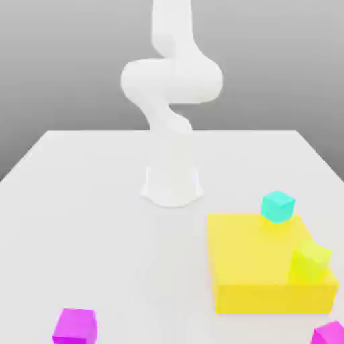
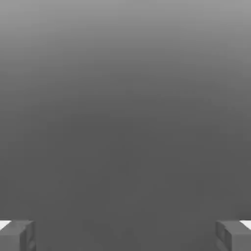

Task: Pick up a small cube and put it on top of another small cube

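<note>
Matte magenta cubes sit nearest, a turquoise cube tops the yellow block, claw gaping wide

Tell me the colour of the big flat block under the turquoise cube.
Yellow: the big block beneath the turquoise cube, clearest in the exterior view.

Gripper open wide: two grey blocky fingertips at opposite lower corners, far apart, nothing between them. Plain grey gradient backdrop beyond, lighter at one edge, darker toward fingertips.
</note>
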{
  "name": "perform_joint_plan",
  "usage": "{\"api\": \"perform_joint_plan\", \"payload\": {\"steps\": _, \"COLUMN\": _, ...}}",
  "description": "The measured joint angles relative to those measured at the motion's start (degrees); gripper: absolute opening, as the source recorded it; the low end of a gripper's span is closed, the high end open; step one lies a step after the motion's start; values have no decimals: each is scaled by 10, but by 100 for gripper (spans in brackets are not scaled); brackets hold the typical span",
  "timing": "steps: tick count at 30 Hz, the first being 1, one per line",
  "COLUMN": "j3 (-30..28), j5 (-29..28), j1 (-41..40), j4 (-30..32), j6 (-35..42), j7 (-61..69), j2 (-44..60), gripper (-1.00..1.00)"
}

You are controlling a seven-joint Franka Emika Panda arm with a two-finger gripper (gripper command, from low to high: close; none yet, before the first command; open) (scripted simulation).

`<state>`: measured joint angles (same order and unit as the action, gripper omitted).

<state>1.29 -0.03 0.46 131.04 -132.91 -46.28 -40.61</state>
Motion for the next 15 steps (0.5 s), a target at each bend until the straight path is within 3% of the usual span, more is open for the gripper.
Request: {"api": "perform_joint_plan", "payload": {"steps": 15, "j3": 85, "j5": -34, "j1": 33, "j4": -45, "j6": -69, "j7": -50, "j2": 314, "gripper": 0}}
